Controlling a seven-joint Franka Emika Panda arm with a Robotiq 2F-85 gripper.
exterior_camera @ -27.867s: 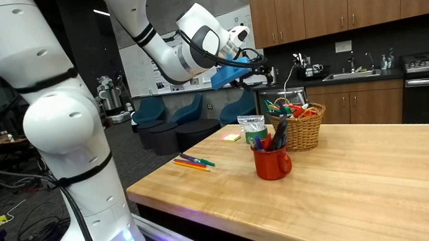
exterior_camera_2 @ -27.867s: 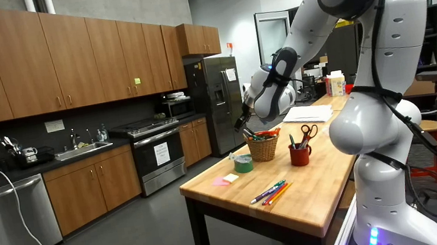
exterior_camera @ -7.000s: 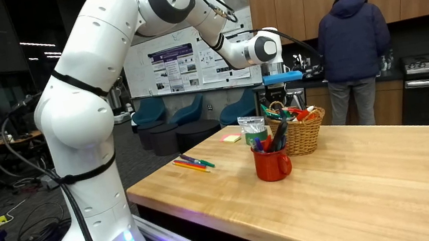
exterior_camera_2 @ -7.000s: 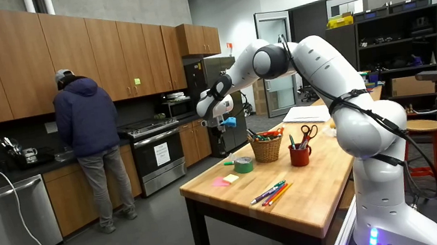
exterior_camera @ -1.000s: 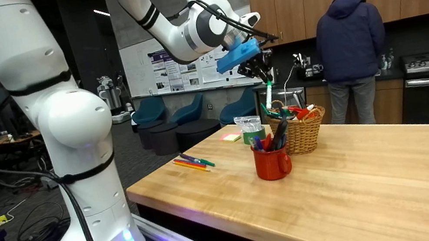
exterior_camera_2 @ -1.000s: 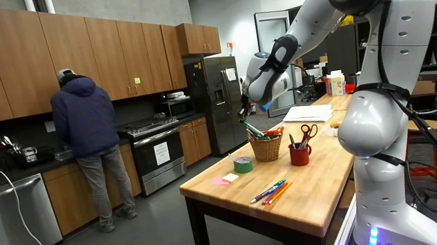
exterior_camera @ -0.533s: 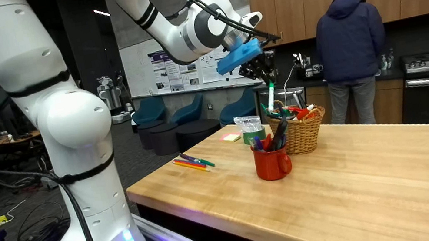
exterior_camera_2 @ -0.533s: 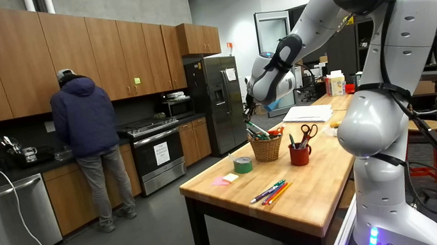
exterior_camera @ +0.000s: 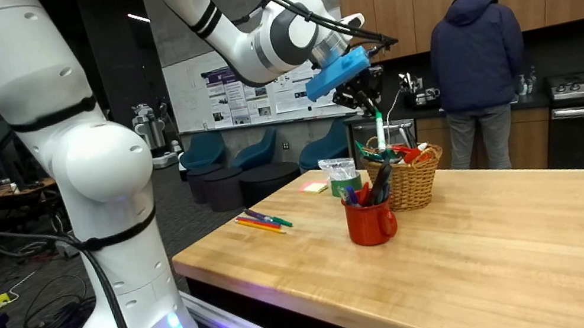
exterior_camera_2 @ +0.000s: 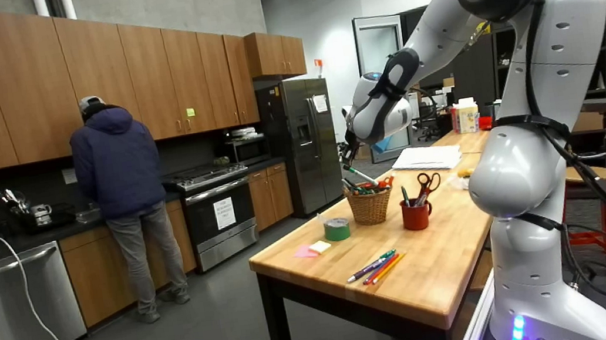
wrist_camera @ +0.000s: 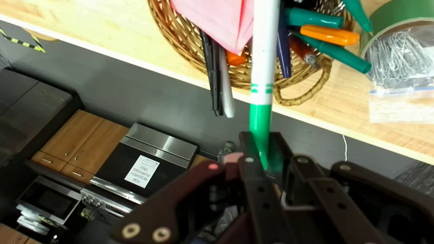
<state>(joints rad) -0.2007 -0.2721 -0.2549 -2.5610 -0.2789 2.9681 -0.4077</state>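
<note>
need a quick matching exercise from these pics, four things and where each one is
1. white-and-green marker
2. scissors
3. paper clips
4. loose pencils

A. standing in the red mug
B. lying on the tabletop
C. held by the gripper
D. inside a clear bag

Pairs: 1-C, 2-A, 3-D, 4-B

Pens (wrist_camera: 214, 81) jutting from the wicker basket (exterior_camera: 409, 188) stand in the way beneath the tool (wrist_camera: 262, 143), with the tape roll (exterior_camera_2: 338, 231) and red mug (exterior_camera_2: 416, 218) nearby; past the mug's handle (exterior_camera: 390, 223), the surface (exterior_camera: 526, 231) leaves wide passing room
</note>
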